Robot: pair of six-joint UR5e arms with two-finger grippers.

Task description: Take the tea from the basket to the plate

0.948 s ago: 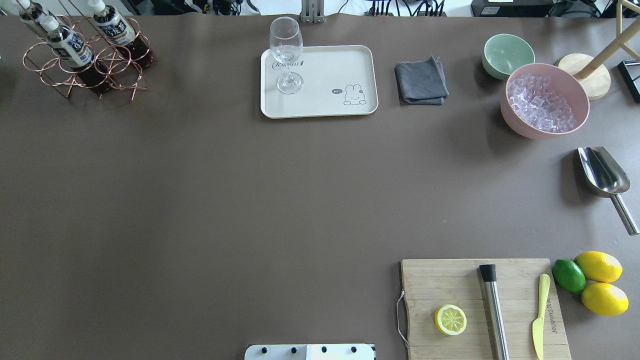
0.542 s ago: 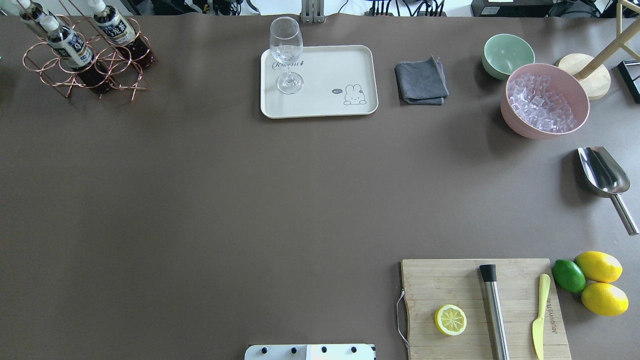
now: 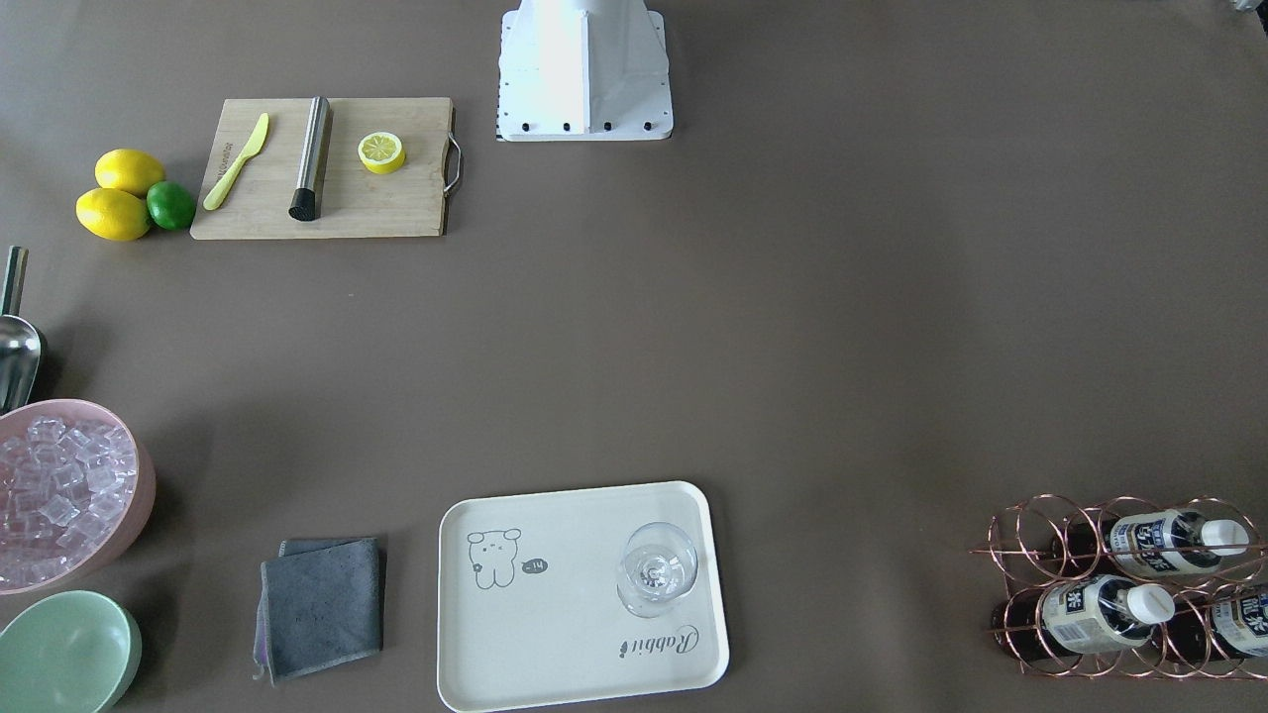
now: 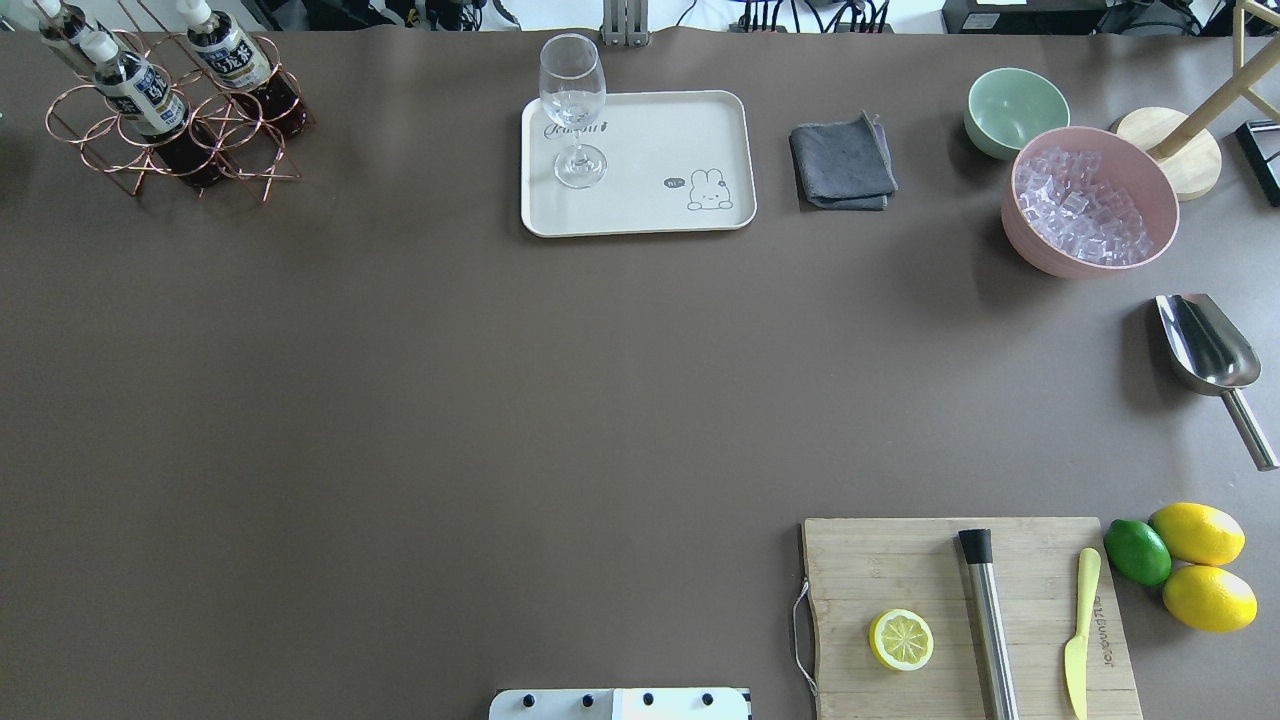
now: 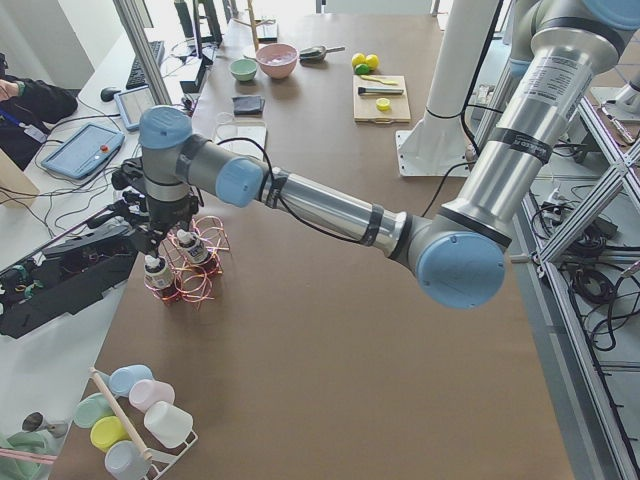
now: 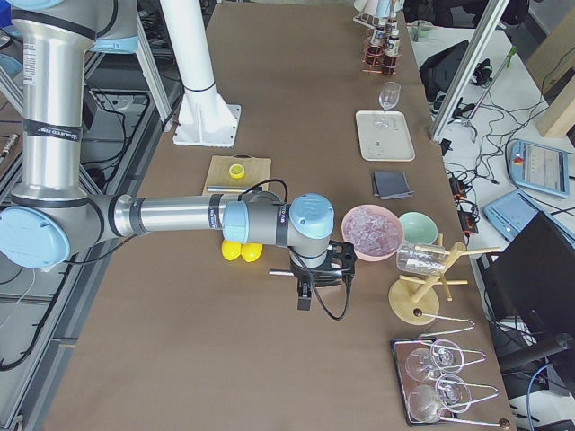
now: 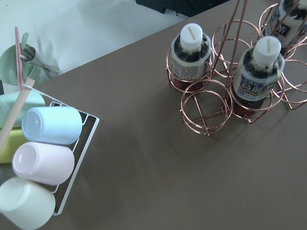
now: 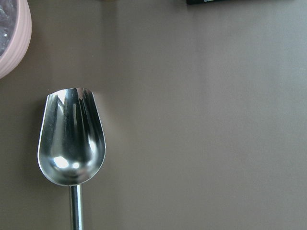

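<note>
Three tea bottles (image 4: 140, 95) with white caps stand in the rose-gold wire basket (image 4: 170, 150) at the table's far left corner. They also show in the left wrist view (image 7: 259, 72) and the front view (image 3: 1100, 604). The cream plate (image 4: 650, 200) with the bear drawing lies at the far middle. My left gripper (image 5: 150, 238) hangs just above the basket (image 5: 195, 285), over a bottle (image 5: 157, 272); I cannot tell if it is open or shut. My right gripper (image 6: 305, 292) hangs over the table's right end above the metal scoop (image 8: 71, 139); I cannot tell its state.
A wine glass (image 4: 572, 100) stands on the plate's left part. A grey cloth (image 4: 842, 162), green bowl (image 4: 1015, 108), pink ice bowl (image 4: 1090, 200) and scoop (image 4: 1210, 350) are to the right. A cutting board (image 4: 960, 610) is front right. A cup rack (image 7: 48, 153) lies beyond the basket.
</note>
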